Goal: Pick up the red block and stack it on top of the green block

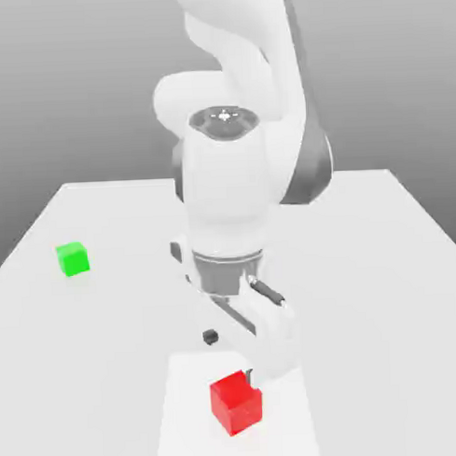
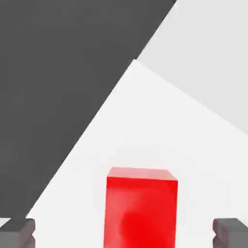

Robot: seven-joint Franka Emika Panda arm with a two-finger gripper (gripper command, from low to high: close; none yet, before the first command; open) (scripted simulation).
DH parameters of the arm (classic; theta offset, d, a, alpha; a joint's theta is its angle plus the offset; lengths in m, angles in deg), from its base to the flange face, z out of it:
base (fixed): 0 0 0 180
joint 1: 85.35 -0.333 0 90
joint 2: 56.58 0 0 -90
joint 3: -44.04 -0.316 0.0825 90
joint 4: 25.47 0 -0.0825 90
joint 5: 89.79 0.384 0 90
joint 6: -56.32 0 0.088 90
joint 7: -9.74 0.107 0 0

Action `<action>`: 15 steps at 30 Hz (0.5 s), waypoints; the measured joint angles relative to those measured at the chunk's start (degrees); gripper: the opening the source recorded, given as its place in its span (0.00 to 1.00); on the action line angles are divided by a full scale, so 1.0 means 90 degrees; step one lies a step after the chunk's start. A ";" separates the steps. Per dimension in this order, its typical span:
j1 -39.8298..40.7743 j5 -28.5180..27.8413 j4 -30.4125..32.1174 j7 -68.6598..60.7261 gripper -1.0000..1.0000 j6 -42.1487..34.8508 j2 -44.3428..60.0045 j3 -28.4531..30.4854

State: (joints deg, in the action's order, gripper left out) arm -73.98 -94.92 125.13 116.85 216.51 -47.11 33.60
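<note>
The gripper (image 2: 124,232) stands wide open, holding nothing, fingertips (image 2: 17,231) apart on either side of the red block (image 2: 141,208), clear of its faces. The green block (image 1: 73,259) sits well away across the table (image 1: 383,262). No lettering anywhere.

Red block (image 1: 237,403) on the table (image 1: 383,262) near the front, green block (image 1: 73,259) well apart toward the exterior view's left

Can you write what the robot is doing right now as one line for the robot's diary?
stage: reaching for red block | tool: open, fingers either side of it, not gripping | green block: alone on table, far off | stacking: not done
</note>
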 joint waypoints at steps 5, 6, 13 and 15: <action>-0.0302 -0.0386 -0.0117 0.0321 0.00 0.0712 0.0868 0.0387; -0.0302 -0.0387 -0.0117 0.0321 0.00 0.0714 0.0868 0.0387; -0.0217 -0.0221 -0.0065 0.0208 0.00 0.0455 0.0542 0.0264; -0.0174 0.0028 0.0004 0.0026 0.00 0.0097 0.0108 0.0168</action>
State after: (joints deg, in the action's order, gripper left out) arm -75.55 -94.67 125.17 117.08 217.39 -46.14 35.12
